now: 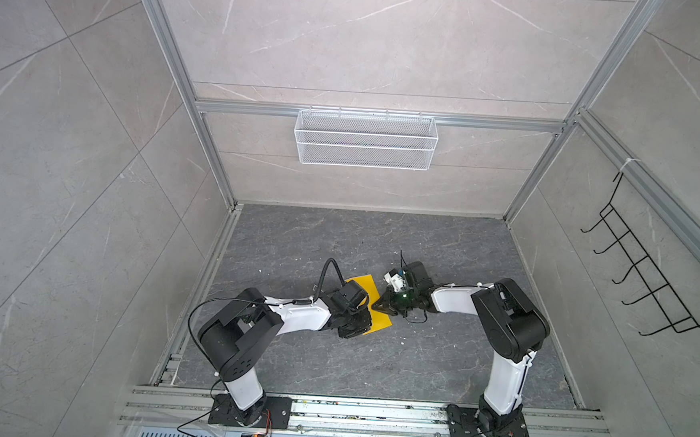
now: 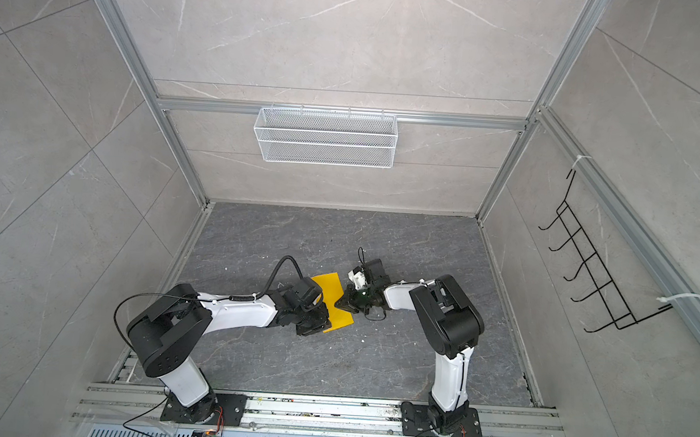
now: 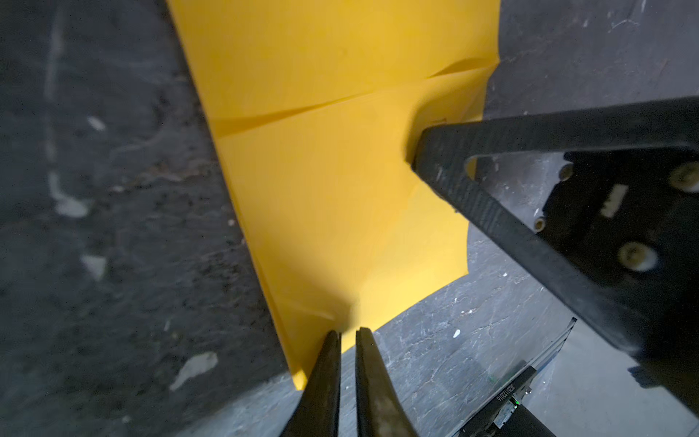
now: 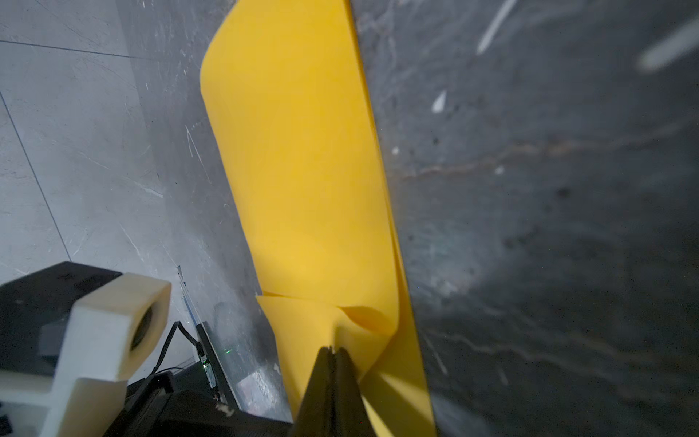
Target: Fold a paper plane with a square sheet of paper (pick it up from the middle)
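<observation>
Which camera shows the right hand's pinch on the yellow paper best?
The right wrist view: the shut right hand bunches the yellow paper close up. The left wrist view shows that hand side-on at the paper's edge; both top views show it small.

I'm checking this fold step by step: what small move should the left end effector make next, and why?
Probably close the left end effector on the short end of the folded yellow sheet. Its jaws stand slightly apart right at that edge, while the right end effector is shut on the sheet's long edge.

Plain bright yellow sheet of paper (image 1: 367, 286); dark grey veined tabletop (image 1: 339, 235); white mesh basket (image 1: 365, 139).
</observation>
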Controlling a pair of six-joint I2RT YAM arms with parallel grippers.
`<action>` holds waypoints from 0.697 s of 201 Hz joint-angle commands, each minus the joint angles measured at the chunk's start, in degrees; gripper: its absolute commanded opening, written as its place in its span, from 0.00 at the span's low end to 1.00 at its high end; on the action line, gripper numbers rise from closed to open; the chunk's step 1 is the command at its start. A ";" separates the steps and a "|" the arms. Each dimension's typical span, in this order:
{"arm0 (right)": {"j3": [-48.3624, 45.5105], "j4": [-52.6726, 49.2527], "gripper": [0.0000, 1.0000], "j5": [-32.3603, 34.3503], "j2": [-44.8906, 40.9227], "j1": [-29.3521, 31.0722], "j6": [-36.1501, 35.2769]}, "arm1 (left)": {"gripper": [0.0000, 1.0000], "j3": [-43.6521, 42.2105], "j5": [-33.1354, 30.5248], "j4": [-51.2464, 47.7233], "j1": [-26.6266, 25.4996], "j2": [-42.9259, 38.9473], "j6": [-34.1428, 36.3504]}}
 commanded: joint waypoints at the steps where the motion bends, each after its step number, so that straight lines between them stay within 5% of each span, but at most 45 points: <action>1: -2.38 -6.29 0.06 9.01 3.87 0.01 0.07 | 0.14 -0.31 -1.33 -1.43 0.21 -0.23 -1.01; 140: -1.41 -7.86 0.06 10.07 4.14 0.01 -0.24 | 0.09 -3.11 -3.72 -11.34 -0.65 -5.58 -0.27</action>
